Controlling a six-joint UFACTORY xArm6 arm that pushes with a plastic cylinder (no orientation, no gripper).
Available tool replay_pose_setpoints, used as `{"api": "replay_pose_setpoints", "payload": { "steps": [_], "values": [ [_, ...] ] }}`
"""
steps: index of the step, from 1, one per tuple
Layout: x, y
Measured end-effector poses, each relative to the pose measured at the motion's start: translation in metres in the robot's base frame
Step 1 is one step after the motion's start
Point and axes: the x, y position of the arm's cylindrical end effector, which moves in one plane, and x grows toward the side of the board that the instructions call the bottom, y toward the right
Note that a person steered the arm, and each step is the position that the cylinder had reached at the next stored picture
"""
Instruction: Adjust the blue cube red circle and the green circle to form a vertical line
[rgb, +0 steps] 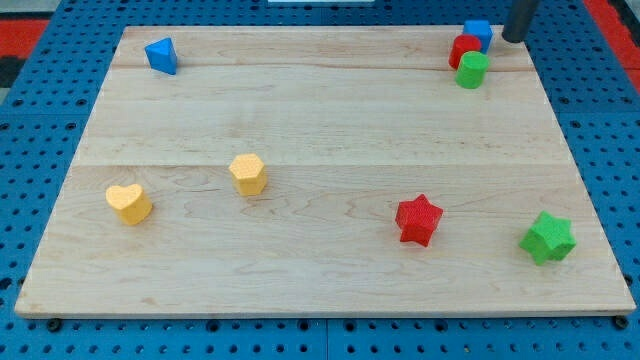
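The three blocks I cared about sat bunched in the worktop's top right corner: the blue cube nearest the view's top, the red circle touching it just below and slightly to the view's left, and the green circle pressed against the red one's lower right. They already ran roughly top to bottom, though the red one bulged to the left of the other two.

My tip stood just to the view's right of the blue cube, near the worktop's top right edge, apart from the cube as far as I could judge. My end effector was a plain rod, with no jaws to open or close, so it held nothing; it could only push.

The risks, as I judged them, came from crowding and from the edge. With all three blocks in contact, any nudge on one could pass through to its neighbours and skew the line further. A push on the blue cube toward the view's left could drive it into the red circle and knock that one further out. The round blocks could also roll off the rod's side and slip sideways. Pushing toward the view's top or right could send a block off the worktop.

The other blocks lay well apart and posed no danger.
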Motion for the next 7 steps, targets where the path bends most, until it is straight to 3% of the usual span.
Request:
{"api": "replay_pose_setpoints", "payload": {
  "steps": [2,4,5,6,7],
  "values": [
    [0.003,-0.036],
    [-0.029,-0.001],
    [-0.010,0.051],
    [0.083,0.068],
    [0.152,-0.020]
  ]
}}
